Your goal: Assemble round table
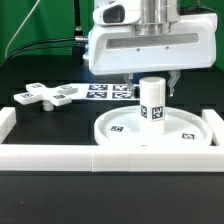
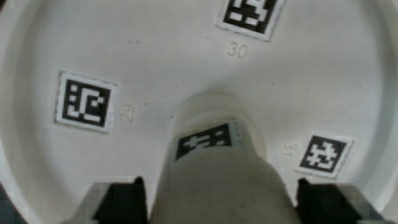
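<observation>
1. Three white plastic parts of the round table are seen. The large round rimmed disc [image 1: 200,135] lies flat on the black table [image 1: 40,125], just behind the front border block [image 1: 60,160]. The short thick cylinder [image 1: 152,102] stands upright at the disc's middle. The cross-shaped piece [image 1: 45,96] lies well apart toward the exterior view's left, beside the marker board [image 1: 105,91].
2. The gripper [image 1: 151,80] is set over the cylinder, with one jaw on each side of its upper part. In the wrist view the dark fingertips [image 2: 121,200] appear close against the cylinder's sides, while the exterior view hints at slim gaps. Whether the cylinder is clamped or merely straddled cannot be told.
3. The cylinder is judged light, rigid and smooth, so some slip under the pads may be expected, especially if it is to be twisted. Hold is best taken squarely across its round sides near the top, so that it is not tipped.
4. The disc is likewise judged stiff and light. It could be shifted or spun on the table if the cylinder is turned without restraint.
5. The joint between cylinder and disc cannot be made out, so whether the cylinder is seated or simply resting is hidden. The cylinder's top is visible below the gripper in the exterior view, but the tags [image 2: 86,100] are too blurred to be read.
</observation>
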Available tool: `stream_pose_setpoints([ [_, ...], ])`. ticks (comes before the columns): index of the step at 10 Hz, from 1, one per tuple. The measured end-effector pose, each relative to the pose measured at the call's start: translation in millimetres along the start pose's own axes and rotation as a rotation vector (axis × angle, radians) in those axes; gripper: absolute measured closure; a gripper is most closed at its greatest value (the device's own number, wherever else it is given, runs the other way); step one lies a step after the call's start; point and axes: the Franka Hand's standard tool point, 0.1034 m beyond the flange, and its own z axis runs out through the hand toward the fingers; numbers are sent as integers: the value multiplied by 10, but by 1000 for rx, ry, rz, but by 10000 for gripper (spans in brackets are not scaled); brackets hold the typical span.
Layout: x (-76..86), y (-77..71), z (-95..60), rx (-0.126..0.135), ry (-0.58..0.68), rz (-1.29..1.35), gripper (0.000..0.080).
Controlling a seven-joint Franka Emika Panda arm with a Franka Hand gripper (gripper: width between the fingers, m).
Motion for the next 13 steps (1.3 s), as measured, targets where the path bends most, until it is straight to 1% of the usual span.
stream_pose_setpoints([
  [2,-17,-35,10,0,-3,274,392],
  [6,-29,-82,6,-4,-37,583,392],
  [8,-30,-82,11,4,-41,624,392],
  [10,-31,-86,12,4,-41,588,387],
  [11,-31,-86,12,5,-41,584,209],
  [12,-29,-79,11,4,-39,482,209],
  [13,-30,-90,5,7,-39,374,161],
])
